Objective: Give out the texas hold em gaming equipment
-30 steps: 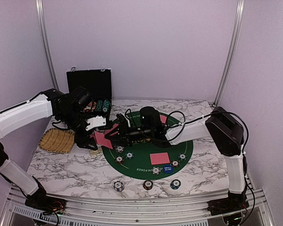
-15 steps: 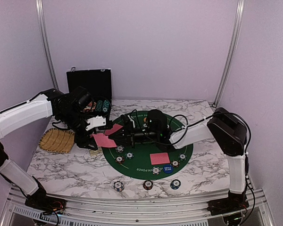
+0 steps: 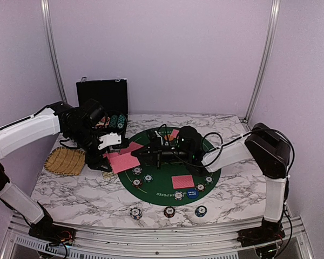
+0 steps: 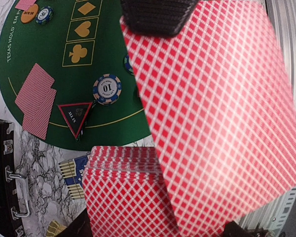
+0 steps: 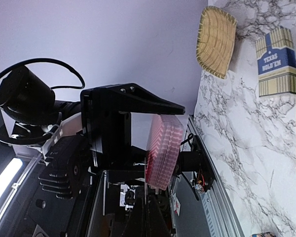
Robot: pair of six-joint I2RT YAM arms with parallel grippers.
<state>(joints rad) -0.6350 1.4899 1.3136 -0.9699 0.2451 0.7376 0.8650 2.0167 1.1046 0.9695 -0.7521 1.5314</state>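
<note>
Both arms are white shells joined by black joints. The left arm [image 3: 27, 132] has a long white upper link, a black wrist block with a round black camera, and a black gripper [image 3: 107, 159] with a white plate on its side and a ribbed housing. The right arm [image 3: 232, 154] has a bulky black elbow housing, a white forearm and a black gripper [image 3: 142, 156]. Thin black cables loop along both wrists. Black bases are bolted at the table's [image 3: 70, 189] near edge.

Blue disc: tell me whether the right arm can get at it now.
Probably not at once. The blue disc lies uncovered near the mat's front edge, with nothing over it, but the right fingers look shut on a card.
</note>
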